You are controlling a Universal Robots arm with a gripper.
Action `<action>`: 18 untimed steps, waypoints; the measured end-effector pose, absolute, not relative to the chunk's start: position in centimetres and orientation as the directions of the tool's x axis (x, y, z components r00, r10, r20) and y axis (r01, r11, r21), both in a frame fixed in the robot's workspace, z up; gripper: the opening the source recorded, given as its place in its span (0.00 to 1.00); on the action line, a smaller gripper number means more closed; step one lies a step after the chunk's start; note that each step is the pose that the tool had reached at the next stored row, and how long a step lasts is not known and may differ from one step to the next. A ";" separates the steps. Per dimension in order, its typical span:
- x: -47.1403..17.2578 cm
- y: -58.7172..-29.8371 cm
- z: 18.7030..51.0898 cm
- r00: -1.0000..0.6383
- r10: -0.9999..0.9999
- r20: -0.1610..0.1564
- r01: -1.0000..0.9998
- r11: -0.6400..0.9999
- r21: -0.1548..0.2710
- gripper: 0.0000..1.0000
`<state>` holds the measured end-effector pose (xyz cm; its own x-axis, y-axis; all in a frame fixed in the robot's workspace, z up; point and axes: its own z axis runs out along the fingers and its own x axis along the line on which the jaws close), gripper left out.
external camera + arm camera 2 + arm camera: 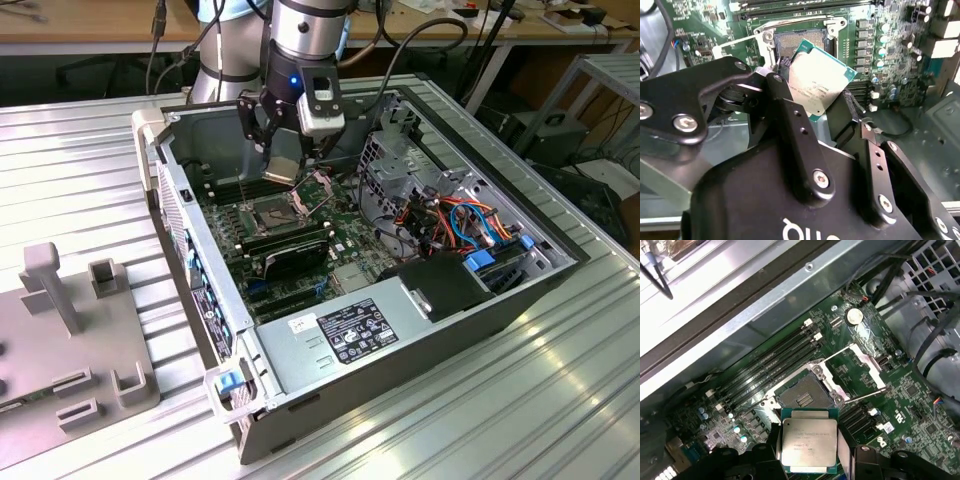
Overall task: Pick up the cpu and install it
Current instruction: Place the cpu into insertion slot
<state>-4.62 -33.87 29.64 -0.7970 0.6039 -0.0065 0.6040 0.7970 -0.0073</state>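
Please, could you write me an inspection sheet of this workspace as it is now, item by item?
Surface: ribbed metal table, carrying an open computer case.
Job's things: cpu held in the air near the open socket, not seated.
Clutter: grey fixture block at the exterior view's left.
Grippers: gripper shut on the cpu's edges.
Cables: coloured wires inside the case, apart from the socket.
Surroundings: wooden bench behind; metal rack.

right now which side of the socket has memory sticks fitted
Neither side; the slots on both sides stand empty.
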 end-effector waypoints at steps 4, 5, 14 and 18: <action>-4.6 -33.8 29.6 -0.791 0.612 -0.007 0.612 0.791 -0.007 0.55; -4.6 -33.8 29.6 -0.791 0.612 -0.006 0.612 0.791 -0.007 0.55; -4.6 -33.8 29.6 -0.791 0.612 -0.006 0.612 0.791 -0.007 0.55; -4.6 -33.8 29.6 -0.759 0.651 -0.007 0.651 0.759 -0.007 0.55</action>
